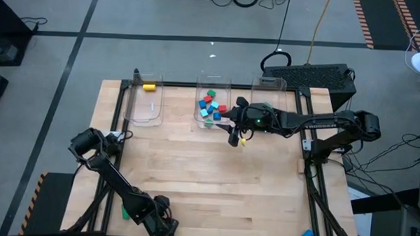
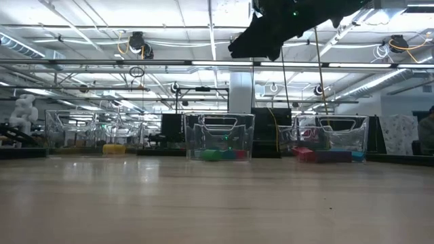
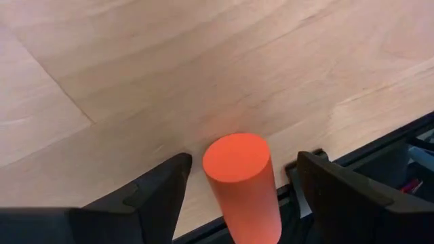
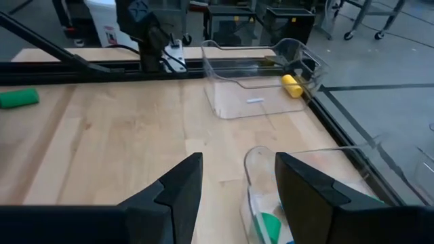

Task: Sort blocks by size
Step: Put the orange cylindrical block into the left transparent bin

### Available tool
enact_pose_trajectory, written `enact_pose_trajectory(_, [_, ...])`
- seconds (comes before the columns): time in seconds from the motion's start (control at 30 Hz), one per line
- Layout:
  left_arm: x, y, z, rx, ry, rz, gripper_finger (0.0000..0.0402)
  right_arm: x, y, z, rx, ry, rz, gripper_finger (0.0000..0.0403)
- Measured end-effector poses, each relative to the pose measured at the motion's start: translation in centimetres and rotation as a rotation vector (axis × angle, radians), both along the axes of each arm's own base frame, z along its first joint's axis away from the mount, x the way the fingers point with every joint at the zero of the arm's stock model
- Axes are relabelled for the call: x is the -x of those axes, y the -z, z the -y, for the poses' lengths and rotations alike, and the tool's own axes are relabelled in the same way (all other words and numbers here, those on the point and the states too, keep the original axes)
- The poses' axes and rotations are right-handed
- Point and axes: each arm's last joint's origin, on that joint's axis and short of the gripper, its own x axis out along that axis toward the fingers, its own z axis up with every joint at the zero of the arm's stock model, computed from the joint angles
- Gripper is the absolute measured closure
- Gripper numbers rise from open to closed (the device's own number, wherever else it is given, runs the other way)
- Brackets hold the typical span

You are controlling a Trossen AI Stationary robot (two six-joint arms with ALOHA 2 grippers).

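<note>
Blocks (image 1: 210, 107) in red, blue and green lie jumbled, pointing every which way, in the middle of three clear bins along the far edge of a wooden table (image 1: 194, 173). The middle bin (image 1: 213, 82) stands between a left bin (image 1: 144, 109) and a right bin (image 1: 271, 81), which is partly covered by the right arm.

The right gripper (image 1: 234, 138) hangs over the table just beside the middle bin's near corner, its fingers parted with nothing between them.

The left gripper (image 1: 161, 218) is low at the table's near edge. It is spread wide around a red cylinder (image 3: 241, 183), whose long axis runs forward along the fingers and whose flat end faces up toward the wrist. A gap shows at each fingertip.

A yellow block (image 1: 149, 87) lies alone at the back of the left bin, lengthwise along the table's far edge.

A green block (image 1: 125, 213) lies flat on the table by the near-left edge, just beside the left arm.
</note>
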Motion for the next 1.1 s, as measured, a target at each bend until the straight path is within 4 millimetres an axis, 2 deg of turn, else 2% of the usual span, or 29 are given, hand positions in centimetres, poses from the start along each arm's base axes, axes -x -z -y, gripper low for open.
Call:
enact_pose_trajectory(0.13, [0.3,0.0,0.2,0.007,-0.011,-0.025,0.0153,0.1,-0.2,-0.2,-0.012,-0.002,0.011,0.0234])
enact_pose_trajectory(0.4, [0.9,0.1,0.4,-0.005,-0.016,-0.056,0.0269,0.3,-0.5,-0.2,-0.034,0.014,0.019,0.0234])
enact_pose_trajectory(0.67, [0.5,-0.1,-0.2,-0.027,0.037,-0.031,0.0269,0.3,-0.5,-0.2,-0.037,0.018,0.022,0.0234])
enact_pose_trajectory(0.73, [0.4,-0.5,-1.5,-0.112,0.064,-0.046,0.0269,0.3,-0.5,-0.2,-0.036,0.018,0.024,0.0234])
enact_pose_trajectory(0.8, [0.6,-1.1,-3.8,-0.286,0.070,-0.049,0.0269,0.3,-0.5,-0.2,-0.036,0.018,0.024,0.0234])
enact_pose_trajectory(0.9, [0.3,-2.7,-6.4,-0.422,0.094,-0.040,0.0269,0.3,-0.5,-0.2,-0.036,0.018,0.026,0.0234])
enact_pose_trajectory(1.1, [1.3,-8.0,-12.1,-0.630,0.089,-0.057,0.0269,0.3,-0.4,-0.6,-0.044,0.006,0.015,0.0234])
